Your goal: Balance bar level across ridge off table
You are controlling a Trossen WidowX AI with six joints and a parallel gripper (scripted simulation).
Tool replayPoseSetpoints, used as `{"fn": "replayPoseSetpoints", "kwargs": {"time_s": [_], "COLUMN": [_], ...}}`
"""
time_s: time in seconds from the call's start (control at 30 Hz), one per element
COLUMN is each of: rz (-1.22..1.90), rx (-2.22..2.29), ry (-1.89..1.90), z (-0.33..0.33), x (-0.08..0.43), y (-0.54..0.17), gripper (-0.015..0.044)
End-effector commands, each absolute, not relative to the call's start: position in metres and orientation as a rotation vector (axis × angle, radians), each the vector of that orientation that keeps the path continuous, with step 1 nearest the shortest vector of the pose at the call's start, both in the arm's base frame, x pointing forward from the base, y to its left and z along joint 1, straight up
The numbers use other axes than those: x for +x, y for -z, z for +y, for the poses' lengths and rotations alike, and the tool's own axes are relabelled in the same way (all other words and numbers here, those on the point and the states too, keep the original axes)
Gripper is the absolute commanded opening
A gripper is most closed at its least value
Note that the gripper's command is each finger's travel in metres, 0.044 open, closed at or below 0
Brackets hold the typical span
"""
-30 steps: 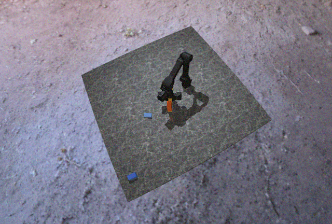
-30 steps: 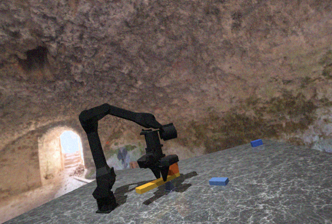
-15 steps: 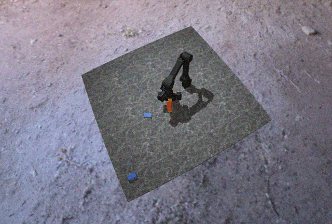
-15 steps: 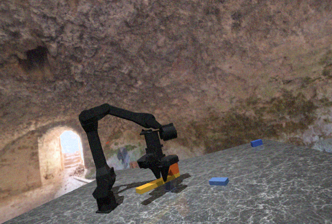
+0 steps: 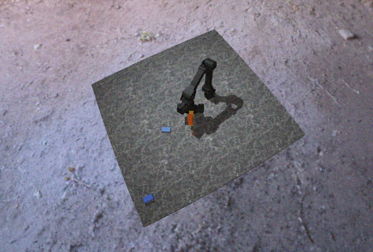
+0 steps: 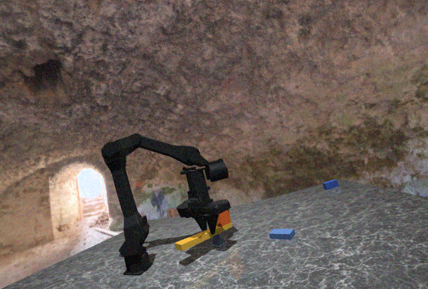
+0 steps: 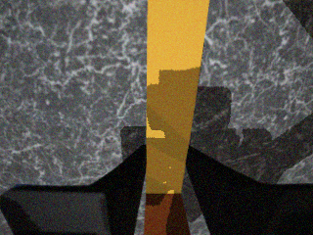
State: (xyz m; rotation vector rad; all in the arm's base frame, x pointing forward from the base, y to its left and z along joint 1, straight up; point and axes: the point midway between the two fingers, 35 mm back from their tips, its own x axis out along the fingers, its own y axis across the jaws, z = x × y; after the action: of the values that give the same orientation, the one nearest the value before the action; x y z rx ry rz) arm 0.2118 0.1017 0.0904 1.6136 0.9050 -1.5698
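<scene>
A long yellow bar (image 5: 190,112) (image 6: 186,243) (image 7: 176,39) carries an orange block (image 5: 190,119) (image 6: 223,218) (image 7: 157,222) on its far end. My gripper (image 6: 208,231) (image 7: 165,149) is shut on the bar, close to the orange block, with one finger on each side. The bar looks about level and is off the table, its shadow lying apart below it. The ridge (image 6: 218,241), small and dark blue, stands in shadow under the bar near the orange block. Whether the bar touches the ridge's top cannot be told. In the wrist view the ridge is not clearly visible.
On the dark veined table (image 5: 240,140) (image 6: 345,244), a light blue block (image 5: 165,129) (image 6: 281,234) lies beside the ridge area. A darker blue block (image 5: 148,198) (image 6: 330,184) lies near a far corner. The arm's shadow falls around the bar.
</scene>
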Motion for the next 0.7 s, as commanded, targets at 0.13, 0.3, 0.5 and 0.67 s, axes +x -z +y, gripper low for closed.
{"fn": "replayPoseSetpoints", "kwargs": {"time_s": [0.13,0.3,0.5,0.67], "rz": [0.908,0.908,0.908,0.908], "rx": [1.610,1.610,1.610,1.610], "ry": [1.565,1.565,1.565,1.565], "z": [0.1015,0.1015,0.1014,0.1014], "x": [0.2118,0.2117,0.2117,0.2116], "y": [-0.0890,-0.0886,-0.0881,-0.0877], "gripper": [0.0000,0.0000,0.0000,0.0000]}}
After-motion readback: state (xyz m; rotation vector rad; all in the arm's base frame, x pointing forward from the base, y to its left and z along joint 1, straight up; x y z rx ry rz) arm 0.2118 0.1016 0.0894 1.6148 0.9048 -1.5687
